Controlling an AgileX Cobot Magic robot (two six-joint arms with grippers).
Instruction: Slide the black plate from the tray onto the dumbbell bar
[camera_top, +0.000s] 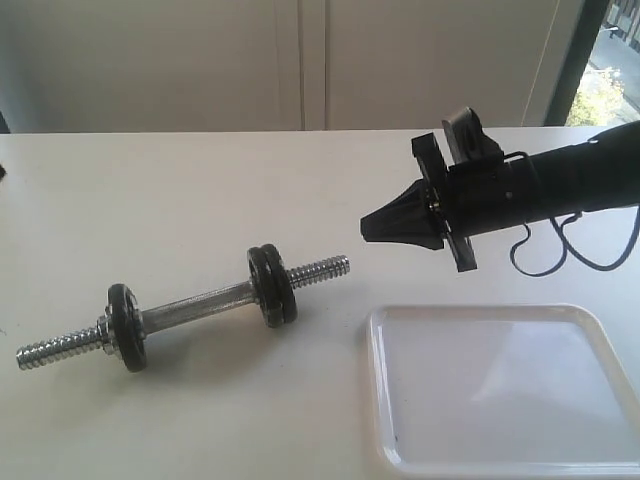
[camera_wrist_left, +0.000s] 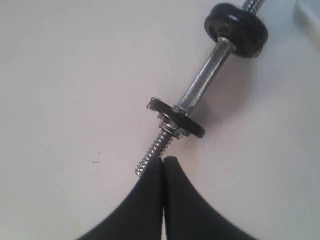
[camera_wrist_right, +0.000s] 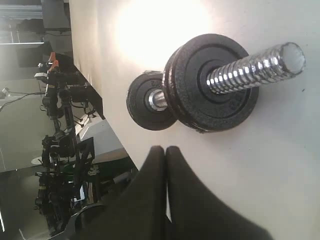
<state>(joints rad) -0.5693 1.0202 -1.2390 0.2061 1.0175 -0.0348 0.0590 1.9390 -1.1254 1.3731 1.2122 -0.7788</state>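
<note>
Black plate (camera_wrist_right: 190, 100) sits on the dumbbell bar (camera_top: 200, 305), outermost of a pair
Right gripper (camera_top: 366, 226) pressed together, hovering between threaded bar end and white tray (camera_top: 500, 390); left gripper (camera_wrist_left: 163, 159) likewise pressed together, beside the opposite end; third disc (camera_top: 127, 327) there

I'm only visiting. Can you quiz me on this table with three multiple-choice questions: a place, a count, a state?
1. In the exterior view, where is the tray relative to the dumbbell bar? A left B right C on top
2. How many black plates are on the bar? A one B three C five
3. The right gripper is: A open B shut on a plate C shut, holding nothing
Answers: B, the tray lies lower right of the bar; B, one near one end, two together near the other; C, its fingers meet in open air.
</note>
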